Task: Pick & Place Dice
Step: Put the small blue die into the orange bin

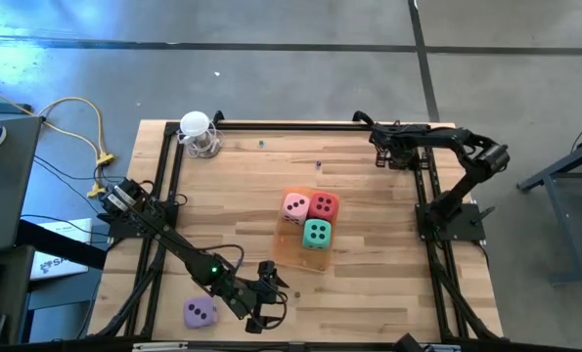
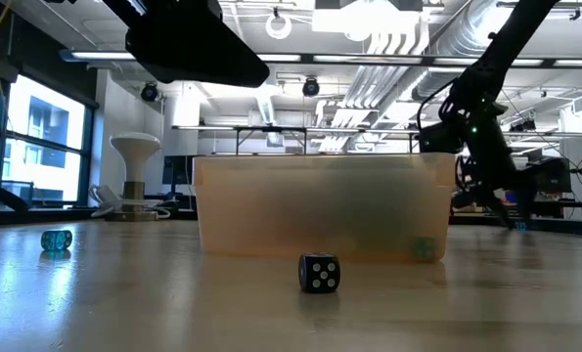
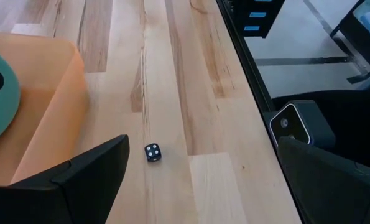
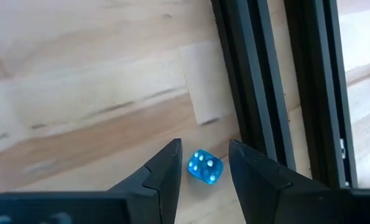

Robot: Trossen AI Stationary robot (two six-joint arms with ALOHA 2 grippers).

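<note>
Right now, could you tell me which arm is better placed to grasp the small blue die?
Right: the right gripper, open, straddles the blue die; the left gripper is across the table.

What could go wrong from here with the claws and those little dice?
The right claw, open, straddles the small blue die right beside the black frame rail; closing could clip the rail or squirt the die out.
The left claw is open wide above the tiny black die near the orange tray; it might miss or bump the tray.
</note>
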